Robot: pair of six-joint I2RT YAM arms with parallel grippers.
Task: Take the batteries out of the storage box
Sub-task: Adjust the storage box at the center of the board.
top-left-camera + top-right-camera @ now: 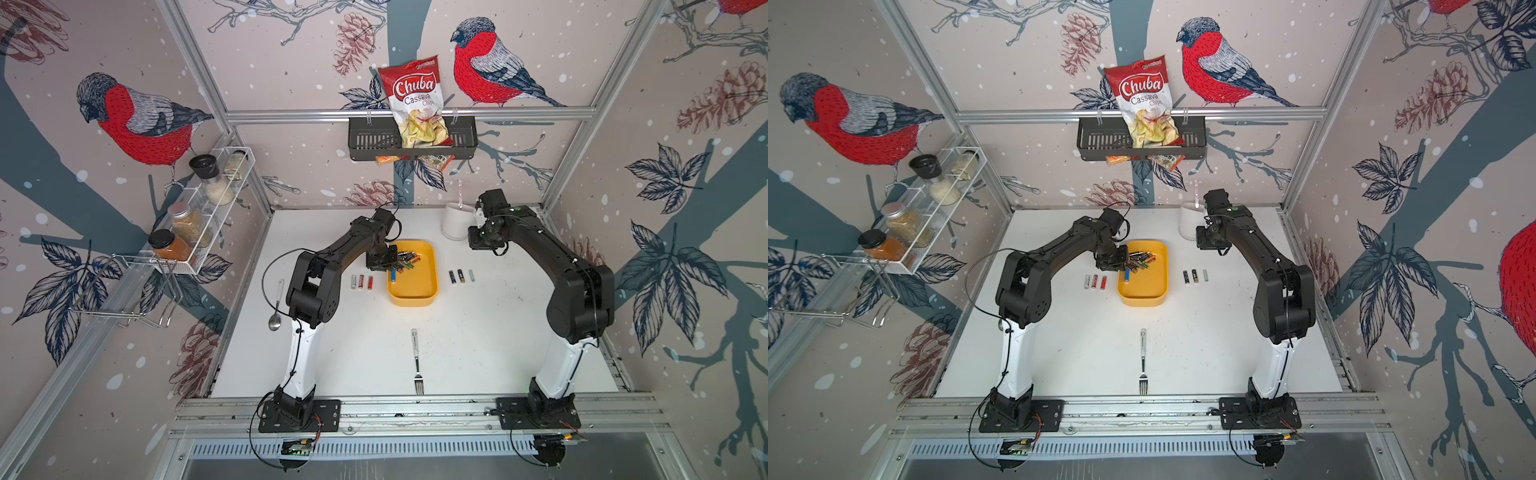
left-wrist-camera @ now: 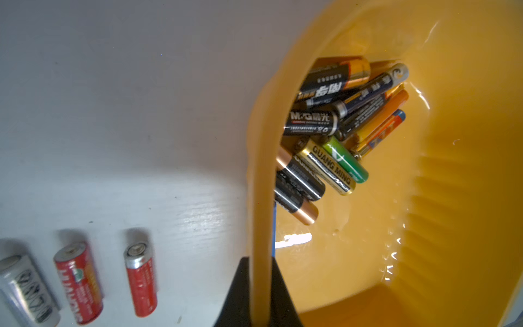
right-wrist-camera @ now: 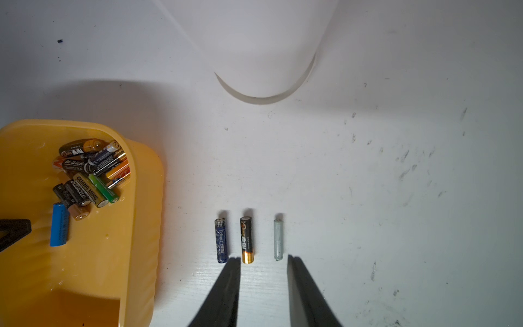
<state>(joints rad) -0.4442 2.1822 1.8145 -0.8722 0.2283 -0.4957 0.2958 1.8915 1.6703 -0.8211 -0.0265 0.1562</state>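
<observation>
Now the left gripper [image 2: 259,263], wrist bent down, pinches the storage box [image 1: 411,300] rim; right gripper [image 3: 262,258] hovers, jaws apart, empty

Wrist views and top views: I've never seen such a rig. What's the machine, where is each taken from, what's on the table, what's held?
Two robot arms, each ending in a two-fingered gripper. Both top views look down on the table; each wrist view looks along one arm's fingers. On the table: a yellow tray with a pile of batteries, beside it a left row and a right row of three batteries each, a fork, a spoon, a cup. The left gripper pinches the tray's wall; the right gripper is open and empty.
</observation>
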